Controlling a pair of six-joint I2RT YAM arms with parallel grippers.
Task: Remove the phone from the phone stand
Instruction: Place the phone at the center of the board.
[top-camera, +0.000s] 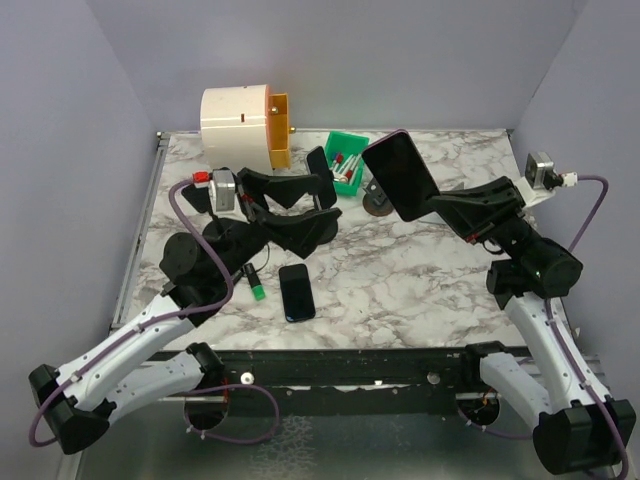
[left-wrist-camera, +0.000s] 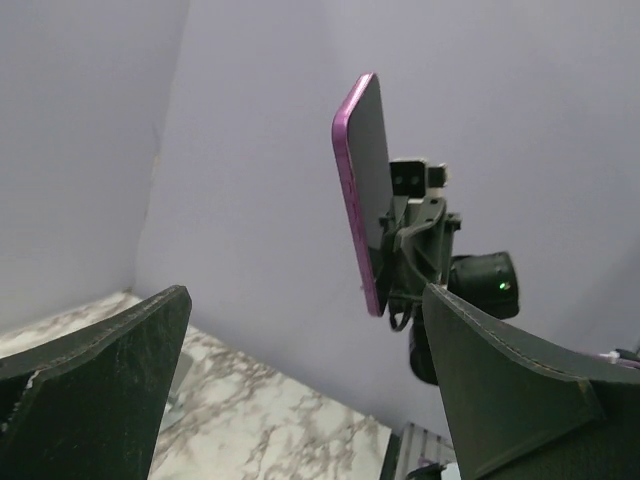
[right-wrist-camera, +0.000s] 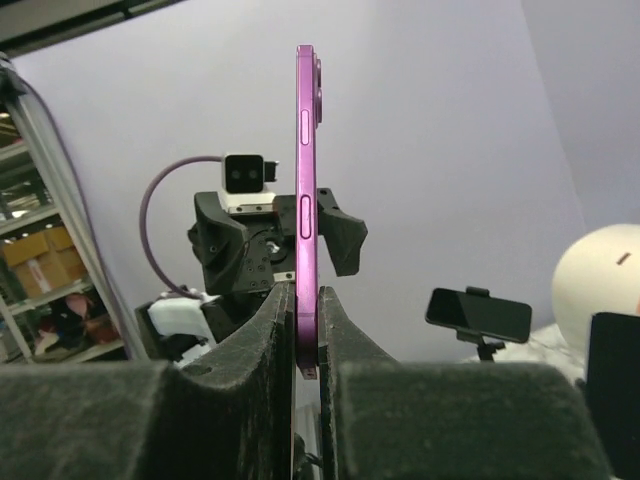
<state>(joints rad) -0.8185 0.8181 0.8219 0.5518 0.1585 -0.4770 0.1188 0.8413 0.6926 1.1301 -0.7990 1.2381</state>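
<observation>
top external shows the right gripper (top-camera: 432, 203) pinching the phone (top-camera: 400, 175) over the stand (top-camera: 377, 206); left gripper (top-camera: 331, 205) spread wide left of it, bin (top-camera: 347, 160) behind, black phone (top-camera: 297, 292) nearer.

- Left arm (top-camera: 130, 345): rises from the tabletop's near-left edge, elbow bent, wrist pointing right.
- Left gripper (top-camera: 328, 205): clear of the tabletop, jaws spread wide, nothing between them.
- Right arm (top-camera: 545, 330): rises from the near-right edge, forearm angled left.
- Right gripper (top-camera: 437, 205): fingers pinched on the lower end of a purple phone (top-camera: 400, 175), held aloft.
</observation>
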